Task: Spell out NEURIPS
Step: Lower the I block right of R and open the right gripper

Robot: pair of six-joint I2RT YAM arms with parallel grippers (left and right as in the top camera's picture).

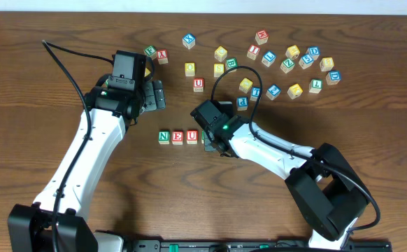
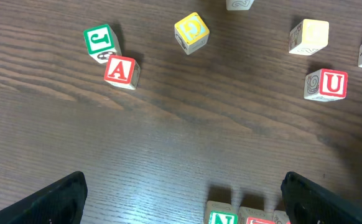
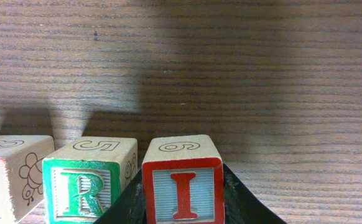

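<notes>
A row of cubes stands at mid-table: green N [image 1: 163, 136], red E [image 1: 177, 136], red U [image 1: 191, 136]. In the right wrist view the green R cube [image 3: 89, 186] follows them, and the red I cube [image 3: 183, 186] sits right of it, level with it and a small gap apart. My right gripper [image 3: 183, 208] is shut on the I cube, one black finger against each side. From overhead the right gripper [image 1: 214, 140] hides R and I. My left gripper [image 1: 154, 94] hangs open behind the row, holding nothing. Its view shows N [image 2: 221, 216] and E [image 2: 259, 219] at the bottom edge.
Several loose letter cubes lie scattered across the back of the table, from a green J [image 2: 100, 40] and red A [image 2: 121, 70] on the left to a second red U [image 1: 198, 84], a yellow cube [image 1: 221, 53] and a blue cube [image 1: 242, 102].
</notes>
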